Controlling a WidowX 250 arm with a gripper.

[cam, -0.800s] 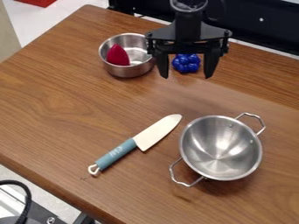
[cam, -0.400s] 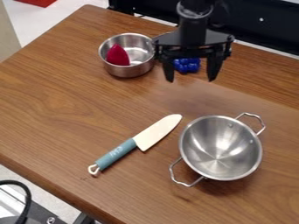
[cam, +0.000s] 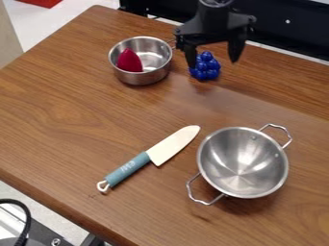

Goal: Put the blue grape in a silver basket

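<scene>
While the blue grape [cam: 206, 72] sits on the surface [cam: 77, 105] near the small pot [cam: 143, 80], the hand [cam: 214, 62], spread open and empty, hangs by it, with the grasp, the carry and the release into the silver basket [cam: 221, 161] all apparently left to do.

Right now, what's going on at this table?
The robot's gripper hangs open by the blue grapes, holding nothing. The grapes sit on the wooden table beside a small pot with a red piece in it. They're not yet in the two-handled silver basket. A knife lies near the basket.
</scene>
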